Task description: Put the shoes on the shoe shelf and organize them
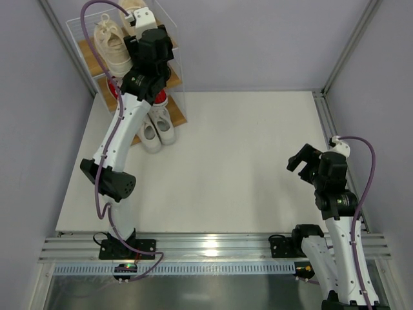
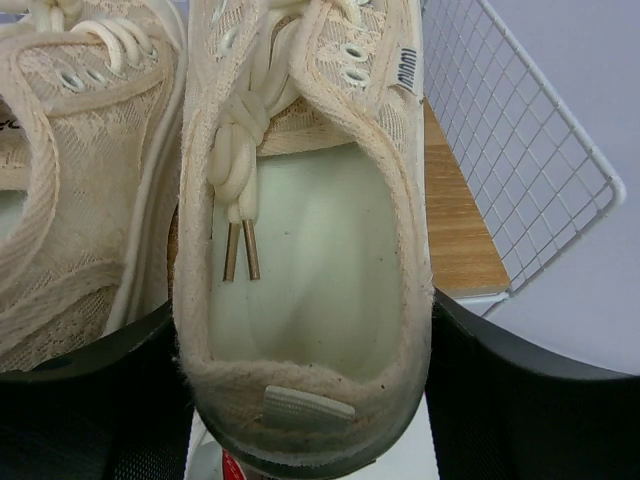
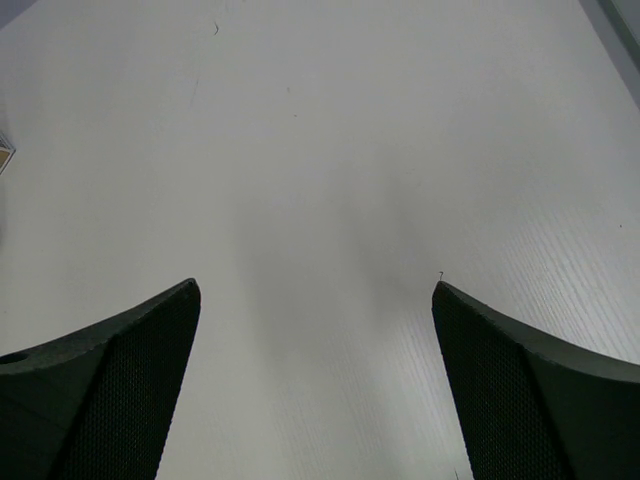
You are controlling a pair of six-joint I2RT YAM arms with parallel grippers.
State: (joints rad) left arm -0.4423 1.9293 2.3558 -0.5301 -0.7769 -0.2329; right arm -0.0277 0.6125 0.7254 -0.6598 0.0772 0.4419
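The shoe shelf (image 1: 175,82) stands at the table's far left corner. One cream-beige shoe (image 1: 111,42) lies on its top board, and the other cream-beige shoe (image 2: 310,290) sits beside it (image 2: 80,200) with its heel between my left gripper's fingers (image 2: 520,400). My left gripper (image 1: 139,37) is shut on that heel over the top tier. Red shoes (image 1: 161,98) sit on the middle tier, partly hidden by the arm. White shoes (image 1: 158,126) sit on the bottom tier. My right gripper (image 1: 303,160) is open and empty above bare table (image 3: 315,290).
The shelf's white wire side panel (image 2: 520,150) rises right of the held shoe, with the wooden board (image 2: 460,220) under it. Grey walls close in the table at the back and sides. A metal rail (image 1: 213,245) runs along the near edge.
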